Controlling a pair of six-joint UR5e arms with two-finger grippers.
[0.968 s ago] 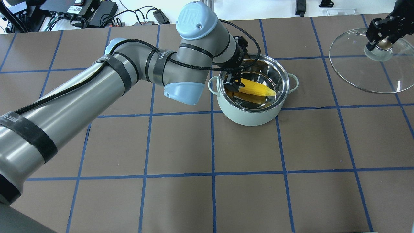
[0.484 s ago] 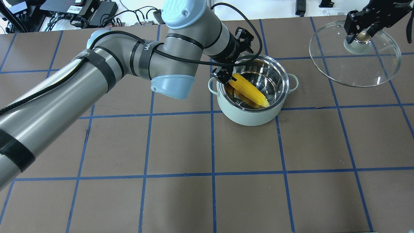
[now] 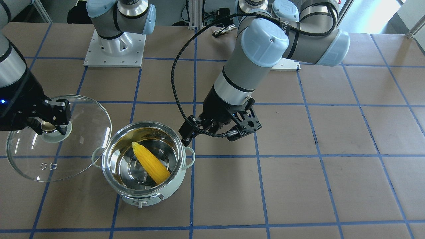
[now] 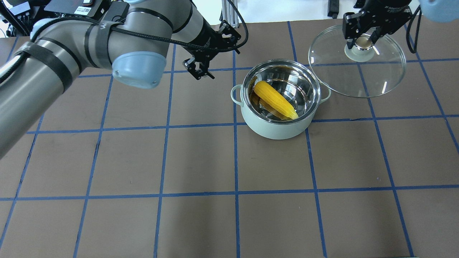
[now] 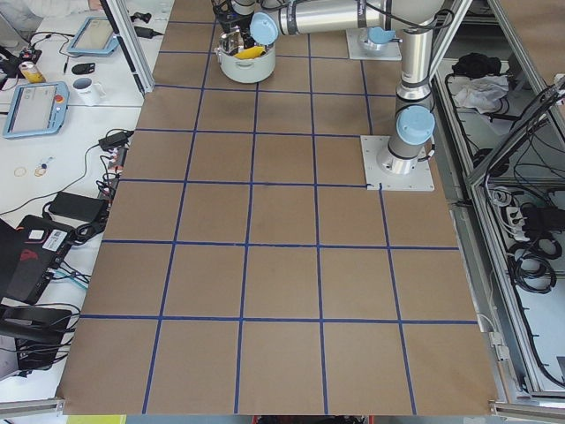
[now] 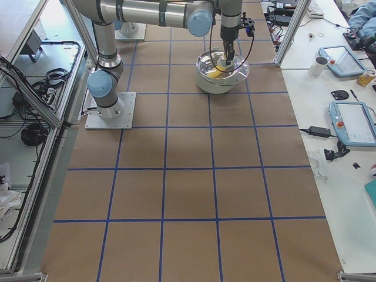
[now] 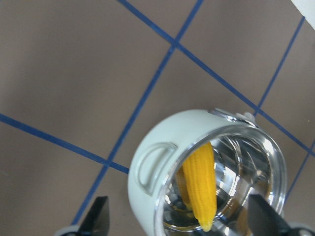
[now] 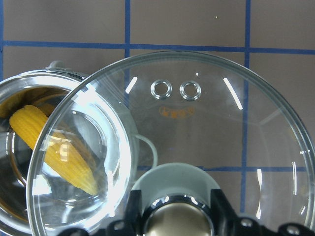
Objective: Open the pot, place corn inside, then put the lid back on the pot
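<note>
- corn (image 4: pixel 274 99) lies slantwise inside pot (image 4: pixel 276 130), likely too long to lie flat.
- left gripper (image 4: pixel 202 72), wide open and empty, sits at pot's 10 o'clock, leaving room.
- right gripper (image 4: pixel 363 41) clamps lid (image 4: pixel 380 75) by its top at pot's 2 o'clock, for covering.

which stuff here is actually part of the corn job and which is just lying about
Part of the job:
- pot, lid off
- corn, lying inside the pot
- lid, held by its knob in the right tool
- left tool, open and empty

Just lying about:
- white mug on the side bench
- teach pendant near it
- black electronics box
</note>
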